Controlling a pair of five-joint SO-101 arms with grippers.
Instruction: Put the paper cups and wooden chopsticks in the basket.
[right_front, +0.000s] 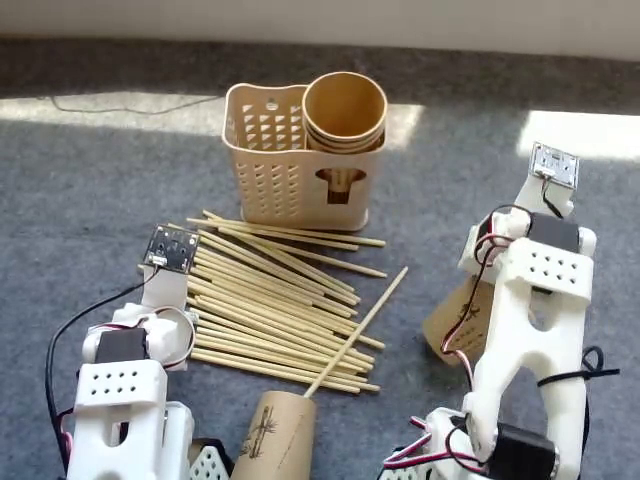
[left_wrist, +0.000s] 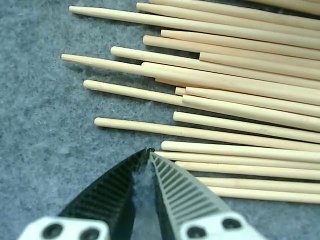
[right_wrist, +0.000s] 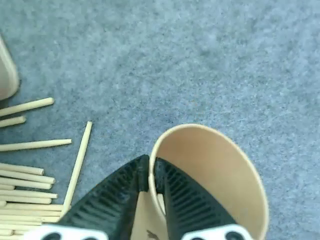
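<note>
**A:** Where are you on the cup?

**B:** My right end effector (right_wrist: 151, 167) is pinching the wall of a paper cup (right_wrist: 215, 170) at the rim, with one finger inside and one outside. As far as I can tell, the cup hangs tilted in my grip, off the grey surface (right_front: 80, 190). It is to the right of the chopsticks (right_front: 270, 310) and well apart from the basket (right_front: 270, 170).

**A:** How would you carry it?

**B:** I'd lift higher before swinging across. I'd keep the pinch gentle so the rim doesn't crumple. Then I'd come down mouth-up over the stacked cups (right_front: 345, 105) in the basket so it nests.

**A:** And the left side?

**B:** My left end effector (left_wrist: 149, 152) is pressed together on nothing, its tips just beside the chopstick ends.

**A:** Anything you can't see?

**B:** From above, my own arm covers the pinch and much of that cup. A second cup (right_front: 272, 435) at the near edge is cut off. I also can't tell how deep the stack sits.
</note>
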